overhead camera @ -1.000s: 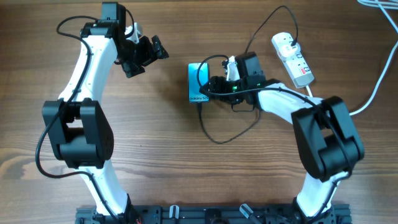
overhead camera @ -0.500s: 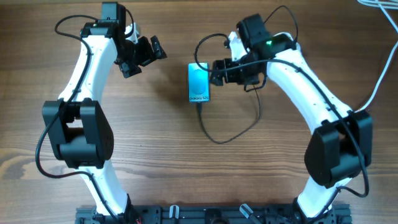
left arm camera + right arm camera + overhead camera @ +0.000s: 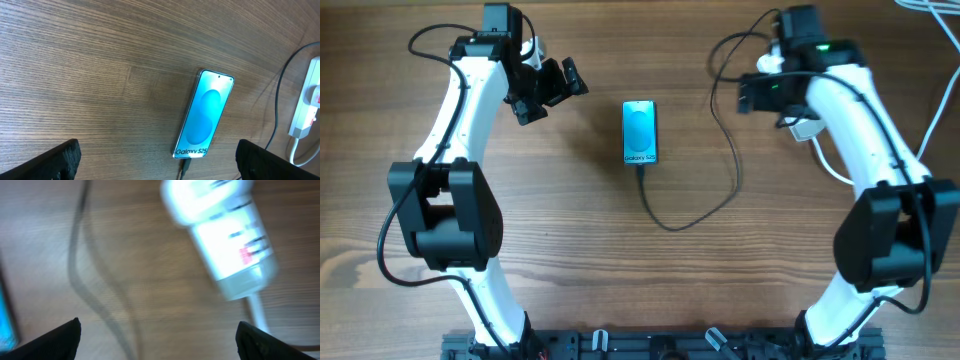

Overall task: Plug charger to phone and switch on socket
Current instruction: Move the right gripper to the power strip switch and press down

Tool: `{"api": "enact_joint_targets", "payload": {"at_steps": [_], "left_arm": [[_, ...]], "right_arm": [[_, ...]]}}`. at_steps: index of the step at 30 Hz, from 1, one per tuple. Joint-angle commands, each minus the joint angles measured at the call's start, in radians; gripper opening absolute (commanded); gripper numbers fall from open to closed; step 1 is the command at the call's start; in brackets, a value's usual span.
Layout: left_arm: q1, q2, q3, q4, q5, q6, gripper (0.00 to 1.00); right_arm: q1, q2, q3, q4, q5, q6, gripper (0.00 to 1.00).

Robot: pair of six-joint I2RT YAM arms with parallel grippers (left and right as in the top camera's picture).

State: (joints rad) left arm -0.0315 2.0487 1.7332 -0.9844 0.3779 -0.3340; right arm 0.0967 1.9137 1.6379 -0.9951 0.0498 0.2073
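overhead: the phone [image 3: 640, 132] lies flat on the table [image 3: 570, 260], screen up, well apart from both arms. the charger [image 3: 712, 200] leaves its near end, loops right and climbs to the socket [image 3: 807, 128], mostly hidden under the right arm. the plug [image 3: 641, 170] looks seated in the phone, so i judge only the switch is left. the right gripper [image 3: 752, 95] hangs by the socket's far end, arm stretched well out over the strip, placed, i think, to get at that switch. the left gripper [image 3: 552, 92] hangs left of the phone, elbow bent, out of the way.

left wrist: its fingers [image 3: 50, 160] sit in both lower corners, so it is spread wide and empty. the phone lies below, plug at its "galaxy" end.

right wrist: blurred. fingers [image 3: 50, 340] in both bottom corners, wide, holding nothing. the socket is upper right, its red switch [image 3: 245, 255] showing, apart from the fingers; the charger runs at left.
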Motion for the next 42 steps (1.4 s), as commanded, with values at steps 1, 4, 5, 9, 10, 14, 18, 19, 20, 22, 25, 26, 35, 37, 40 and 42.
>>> {"api": "enact_joint_targets", "payload": {"at_steps": [1,4,5,9,10,14,18,19,20,22,25,26,35,37,40,42], "left_arm": [[0.0,-0.024,-0.002,0.0,-0.013,0.016,1.0],[0.0,-0.024,-0.002,0.0,-0.013,0.016,1.0],[0.0,-0.024,-0.002,0.0,-0.013,0.016,1.0],[0.0,-0.024,-0.002,0.0,-0.013,0.016,1.0],[0.0,-0.024,-0.002,0.0,-0.013,0.016,1.0],[0.0,-0.024,-0.002,0.0,-0.013,0.016,1.0],[0.0,-0.024,-0.002,0.0,-0.013,0.016,1.0],[0.0,-0.024,-0.002,0.0,-0.013,0.016,1.0],[0.0,-0.024,-0.002,0.0,-0.013,0.016,1.0],[0.0,-0.024,-0.002,0.0,-0.013,0.016,1.0],[0.0,-0.024,-0.002,0.0,-0.013,0.016,1.0],[0.0,-0.024,-0.002,0.0,-0.013,0.016,1.0],[0.0,-0.024,-0.002,0.0,-0.013,0.016,1.0],[0.0,-0.024,-0.002,0.0,-0.013,0.016,1.0],[0.0,-0.024,-0.002,0.0,-0.013,0.016,1.0],[0.0,-0.024,-0.002,0.0,-0.013,0.016,1.0]], "right_arm": [[-0.082,0.028,0.011,0.04,0.036,-0.027,1.0],[-0.143,0.061,0.005,0.084,0.035,-0.024,0.99],[-0.162,0.077,0.005,0.108,0.03,-0.024,0.83],[-0.179,0.137,0.005,0.185,0.048,-0.02,0.04],[-0.178,0.151,0.005,0.208,0.072,-0.015,0.04],[-0.179,0.198,0.005,0.299,0.144,0.04,0.04],[-0.174,0.238,0.005,0.378,0.095,0.039,0.04],[-0.174,0.242,0.005,0.39,0.079,0.037,0.04],[-0.173,0.254,0.004,0.408,0.058,0.029,0.04],[-0.173,0.27,0.004,0.422,0.053,0.029,0.07],[-0.173,0.285,0.004,0.423,0.048,0.031,0.13],[-0.173,0.289,0.004,0.423,0.035,0.031,0.25],[-0.173,0.311,0.003,0.42,0.018,0.028,0.36],[-0.173,0.312,0.003,0.4,-0.001,0.027,0.38],[-0.173,0.312,0.004,0.361,-0.005,0.019,0.42],[-0.173,0.312,0.004,0.325,-0.008,-0.042,0.47]]}}
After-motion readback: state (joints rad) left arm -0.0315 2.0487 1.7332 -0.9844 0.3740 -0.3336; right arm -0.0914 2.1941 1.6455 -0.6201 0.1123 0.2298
